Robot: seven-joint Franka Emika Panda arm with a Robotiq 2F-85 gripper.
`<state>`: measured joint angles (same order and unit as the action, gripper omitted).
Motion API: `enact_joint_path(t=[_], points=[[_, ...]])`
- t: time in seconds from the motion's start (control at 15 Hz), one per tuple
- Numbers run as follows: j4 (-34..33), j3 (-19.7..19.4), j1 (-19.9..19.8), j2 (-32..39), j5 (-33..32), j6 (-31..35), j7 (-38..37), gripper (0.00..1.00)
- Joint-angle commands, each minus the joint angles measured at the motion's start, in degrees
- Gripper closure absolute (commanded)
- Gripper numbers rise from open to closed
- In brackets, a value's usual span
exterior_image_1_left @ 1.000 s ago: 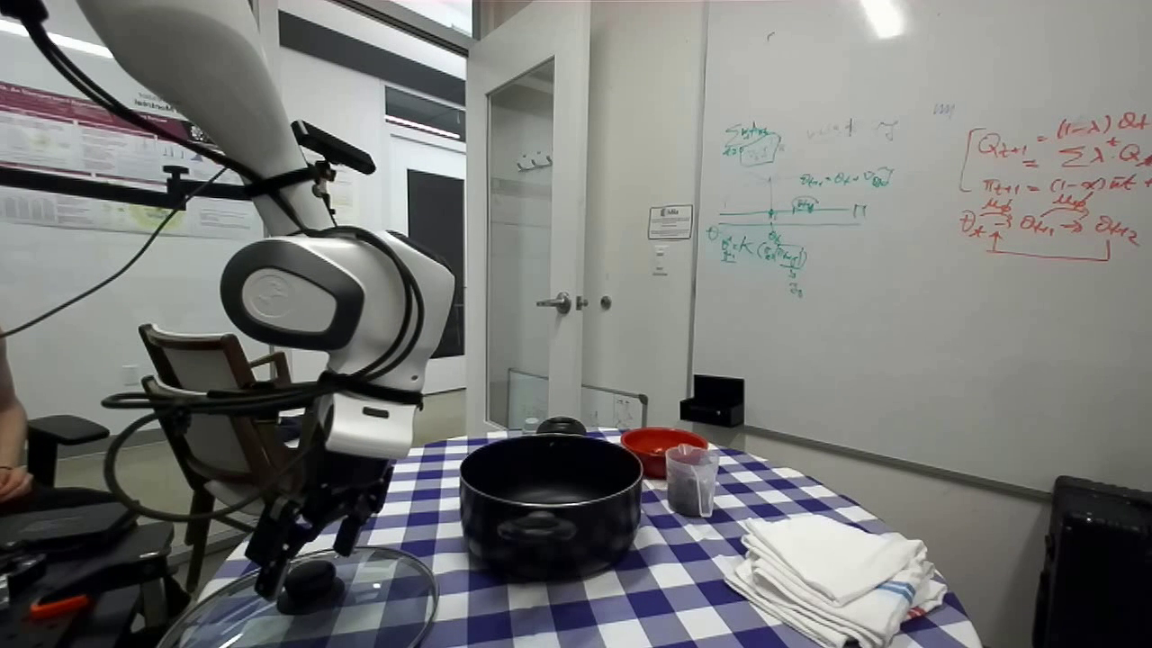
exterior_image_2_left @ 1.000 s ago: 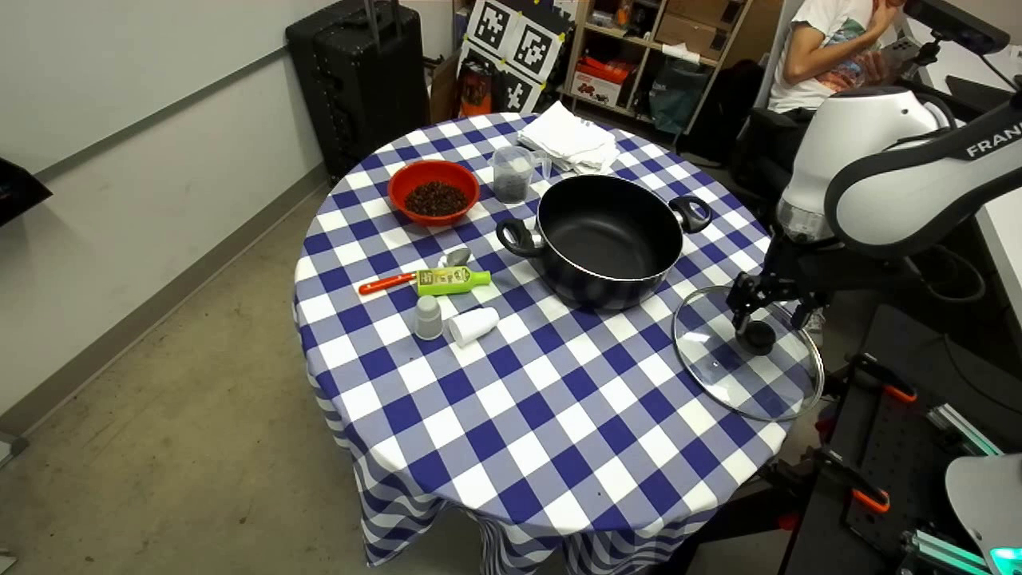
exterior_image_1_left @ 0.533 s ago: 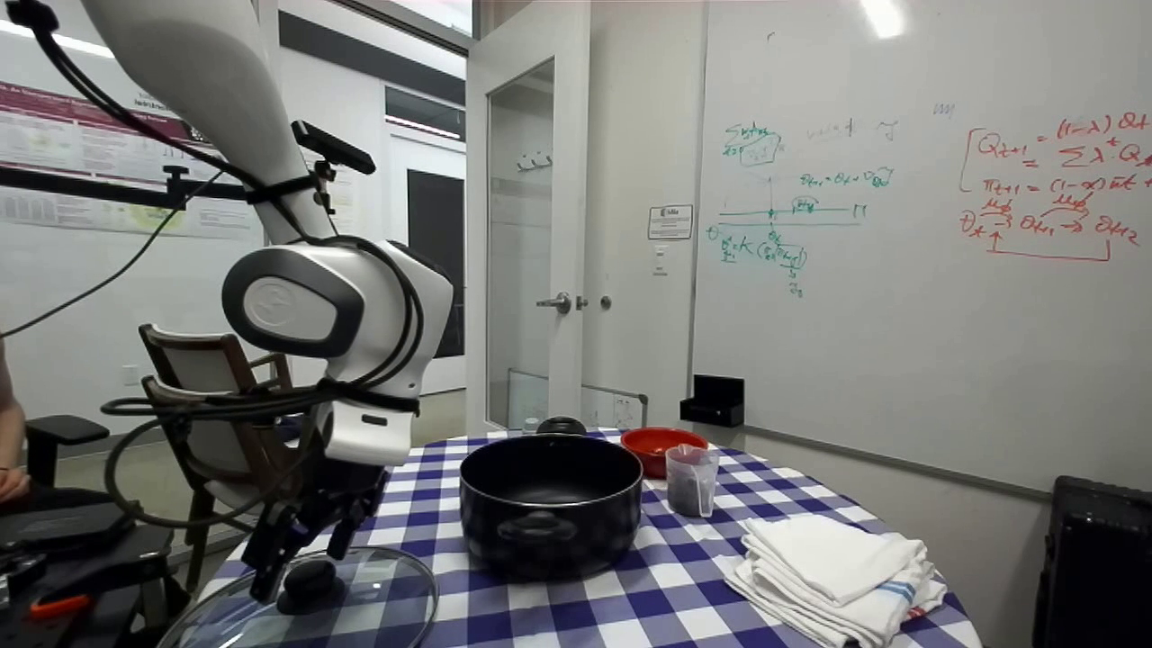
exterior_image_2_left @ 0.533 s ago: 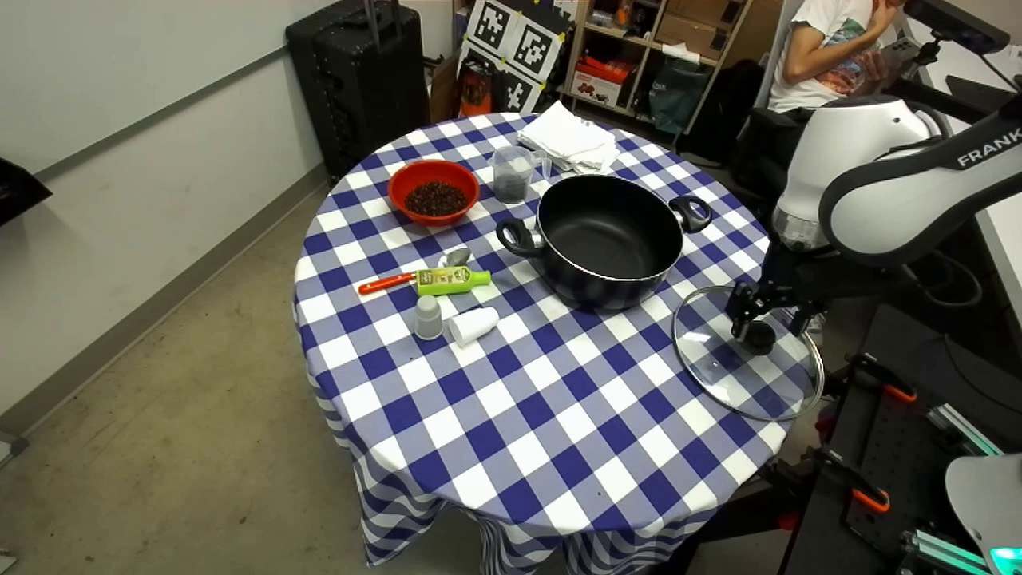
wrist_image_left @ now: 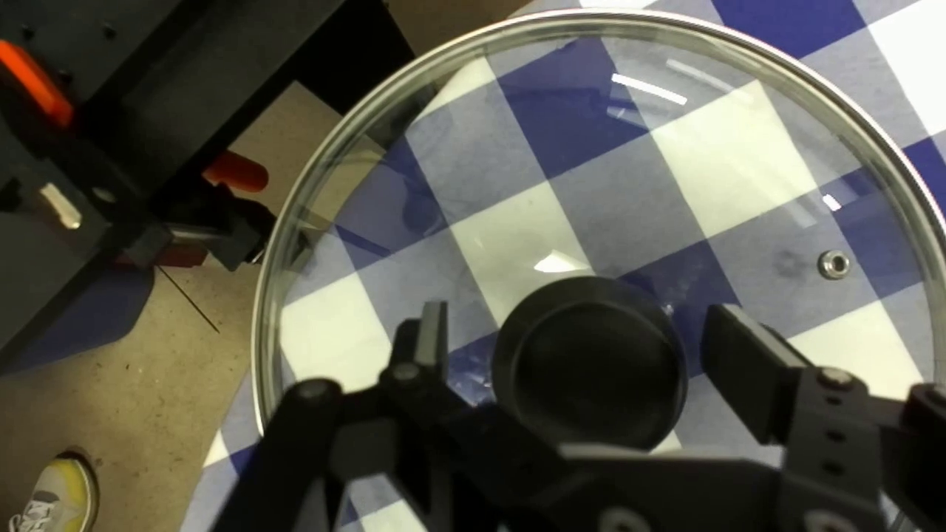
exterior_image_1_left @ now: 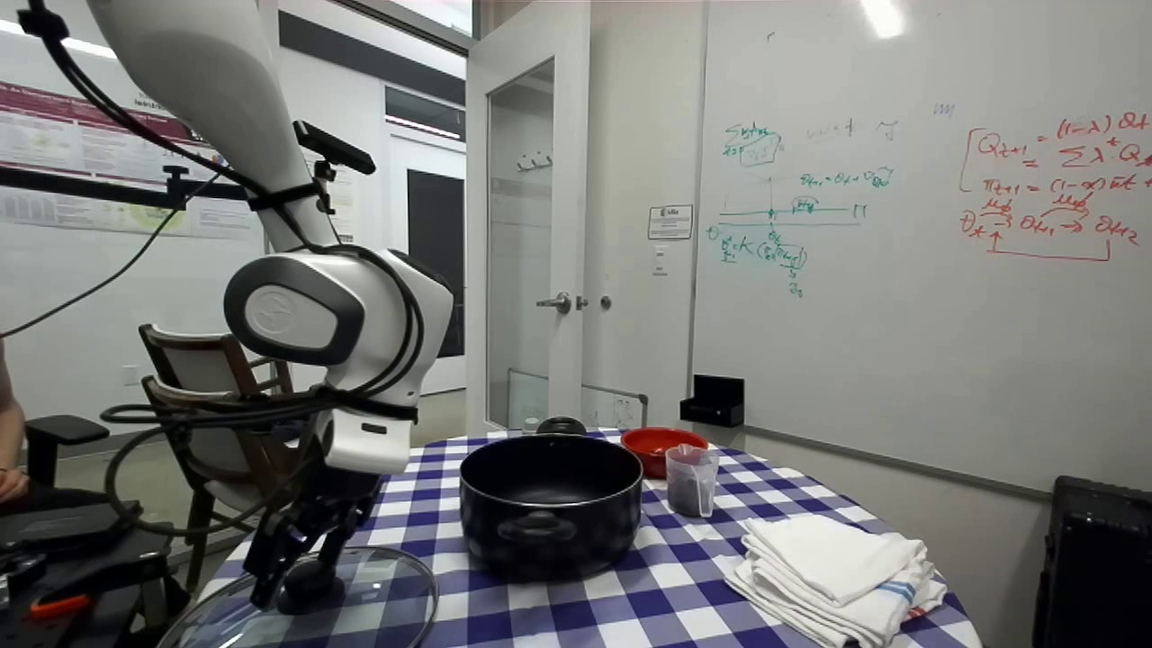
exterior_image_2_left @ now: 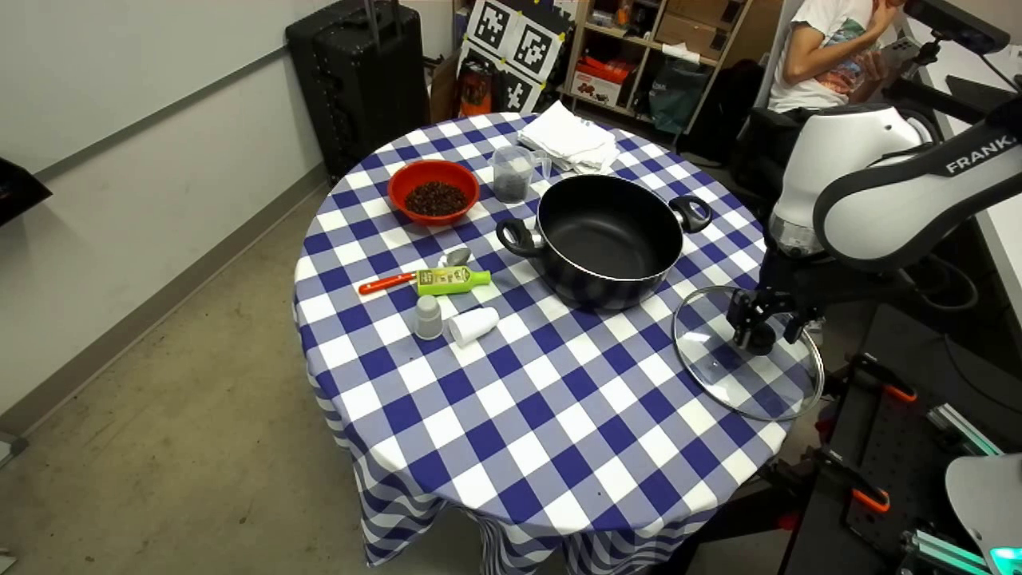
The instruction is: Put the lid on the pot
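The round glass lid with a metal rim lies on the checkered tablecloth near the robot, and it also shows in an exterior view and the wrist view. Its black knob points up. My gripper is open, with one finger on each side of the knob and a gap to each. The gripper also shows low over the lid in both exterior views. The wide black pot stands uncovered beside the lid, and its inside looks bare.
A red bowl with dark bits, a clear measuring cup and folded white towels stand beyond the pot. A green bottle, a red-handled utensil, a greyish shaker and a white cup lie or stand across the table.
My gripper has moved down toward the lid, and its fingers are now lower, around the knob. The lid and the pot have not moved.
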<state>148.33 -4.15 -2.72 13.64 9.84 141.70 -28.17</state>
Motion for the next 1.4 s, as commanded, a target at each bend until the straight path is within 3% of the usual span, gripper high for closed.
enact_joint_path(t=[0.0,0.2,0.33,0.73,1.07,1.33], points=[[-0.6,-0.1,0.5,0.8,1.4,1.2,2.0,0.44],[-0.9,0.0,0.6,0.5,1.3,0.9,2.0,0.68],[-0.9,-0.1,0.5,0.2,1.1,0.9,2.5,0.73],[-0.7,-0.2,0.6,-0.3,0.8,0.6,2.4,0.75],[1.4,-0.9,-1.0,-5.2,1.2,-1.0,6.5,0.75],[2.2,-3.6,-1.6,-10.0,-4.0,-2.3,6.7,0.75]])
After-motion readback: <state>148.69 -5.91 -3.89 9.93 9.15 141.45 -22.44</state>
